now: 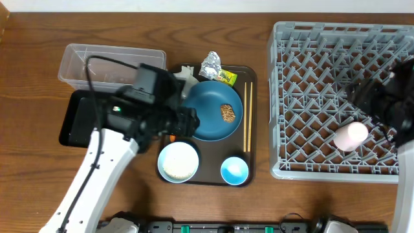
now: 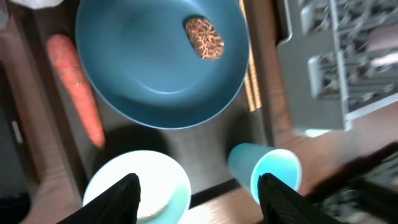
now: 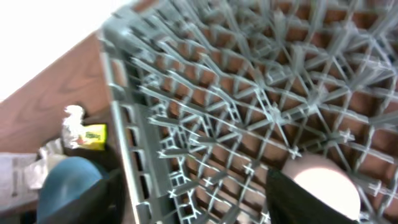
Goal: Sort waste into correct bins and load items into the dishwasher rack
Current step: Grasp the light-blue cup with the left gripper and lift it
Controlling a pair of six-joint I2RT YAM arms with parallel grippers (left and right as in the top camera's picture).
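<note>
- A smooth white shell is covering the long link of the left arm (image 1: 97, 171), which is widening toward its near end.
- A boxy black wrist housing (image 1: 150, 87) is capping it, with a tiny green light (image 1: 117, 109) glowing on its left side.
- A thin black cable (image 1: 97, 59) is looping out on the far left of that housing.
- The right arm (image 1: 388, 107) is showing black blocks at its wrist and a white link (image 1: 406, 188) at the right edge.
- Both wrist views are showing matte black, blunt fingers (image 2: 124, 196).

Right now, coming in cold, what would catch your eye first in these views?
The large grey dishwasher rack fills the right side, with a pink cup lying inside near its front edge. At centre, a blue plate on the dark brown tray carries a brown food lump.
</note>
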